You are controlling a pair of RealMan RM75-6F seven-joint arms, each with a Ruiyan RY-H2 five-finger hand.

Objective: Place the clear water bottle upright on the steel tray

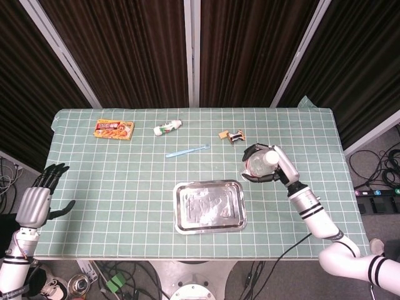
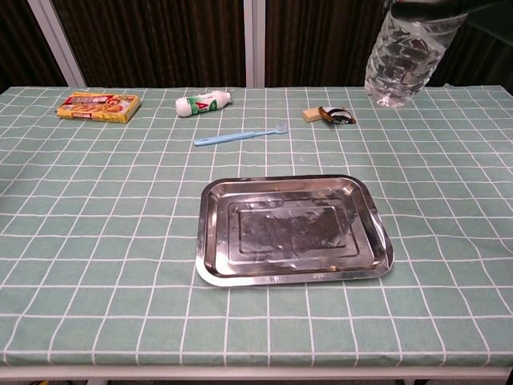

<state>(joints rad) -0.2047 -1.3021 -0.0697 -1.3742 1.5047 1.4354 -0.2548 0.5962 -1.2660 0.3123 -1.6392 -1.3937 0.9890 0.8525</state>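
My right hand grips the clear water bottle and holds it in the air, above and to the right of the steel tray. In the chest view only the bottle's lower part shows at the top edge, hanging high over the table, right of the tray. The tray lies bare at the table's front middle. My left hand hovers off the table's left edge with its fingers spread, holding nothing.
Along the far side lie an orange snack box, a white tube, a blue toothbrush and small wrapped snacks. The table wears a green checked cloth.
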